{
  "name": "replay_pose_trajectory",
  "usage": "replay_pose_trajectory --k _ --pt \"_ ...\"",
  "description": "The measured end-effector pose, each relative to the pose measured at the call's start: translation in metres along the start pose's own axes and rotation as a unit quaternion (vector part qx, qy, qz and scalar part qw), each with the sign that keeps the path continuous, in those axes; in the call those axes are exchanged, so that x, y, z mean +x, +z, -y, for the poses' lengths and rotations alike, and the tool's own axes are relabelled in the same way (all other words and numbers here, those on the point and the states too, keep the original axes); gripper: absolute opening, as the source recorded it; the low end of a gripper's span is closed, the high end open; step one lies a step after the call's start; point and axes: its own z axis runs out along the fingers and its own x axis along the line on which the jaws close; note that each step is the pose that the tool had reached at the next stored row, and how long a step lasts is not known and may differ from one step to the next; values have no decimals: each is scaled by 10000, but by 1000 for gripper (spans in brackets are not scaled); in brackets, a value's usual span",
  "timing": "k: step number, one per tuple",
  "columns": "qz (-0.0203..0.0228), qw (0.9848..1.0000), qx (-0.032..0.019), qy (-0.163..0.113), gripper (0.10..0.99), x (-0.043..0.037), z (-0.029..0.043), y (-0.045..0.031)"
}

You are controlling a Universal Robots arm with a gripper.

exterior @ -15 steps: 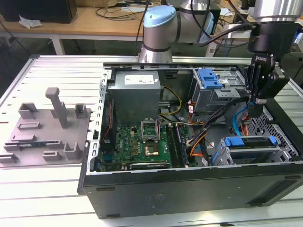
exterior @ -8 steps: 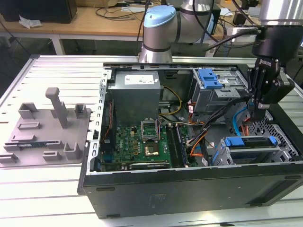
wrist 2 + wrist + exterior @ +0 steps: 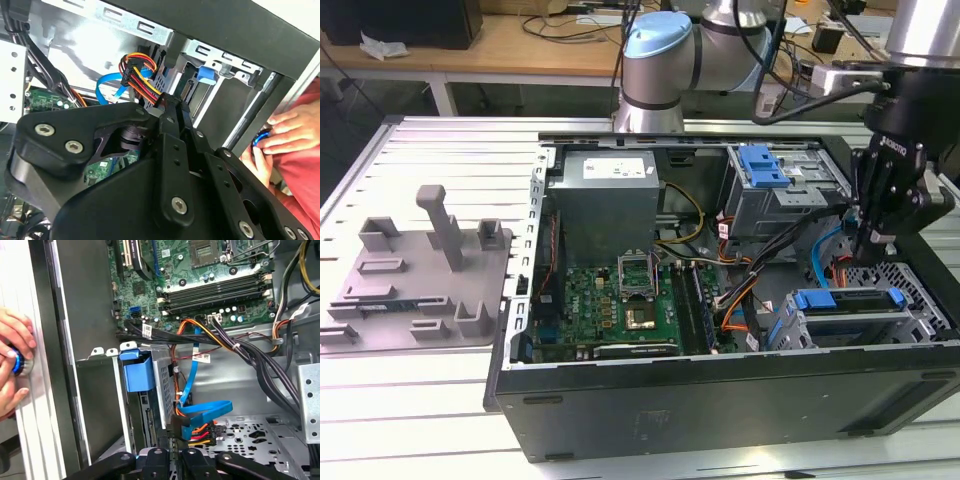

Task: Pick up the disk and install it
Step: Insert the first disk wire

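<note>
Bright blue plastic edges the disk (image 3: pixel 850 300), which sits seated in the lower drive cage (image 3: pixel 920 300) of the open computer case (image 3: pixel 720 400), at the corner toward the exterior view's right. Its dark body stands on edge between the blue ends. In the first wrist view the blue carrier tab juts from the cage's front, just beside a grey metal wall. The black gripper (image 3: pixel 872 240) hangs just above and behind that cage, apart from the disk. In both wrist views its pincer is drawn narrow, and the tips meet at a black connector (image 3: pixel 175 432) fed by red, orange and yellow wires (image 3: pixel 142 77). Whether the tips actually clamp that connector I cannot tell. A flat blue data cable (image 3: pixel 200 412) loops right beside it. The green motherboard (image 3: pixel 620 300) lies in the middle of the case, and a grey fixture plate (image 3: pixel 420 270) rests on the slatted table (image 3: pixel 420 400) toward the exterior view's left. Outside the case wall, a person's hand (image 3: pixel 12 355) rests on a round thing with a blue ring (image 3: pixel 17 362).
</note>
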Motion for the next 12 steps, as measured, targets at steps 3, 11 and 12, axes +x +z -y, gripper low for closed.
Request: replay_pose_trajectory --k 3,11,12 --pt "86 10000 -8 -8 165 35 6 4" --pt "172 9998 -23 -62 165 74 30 10" --pt "172 9998 -24 -62 165 74 30 10"
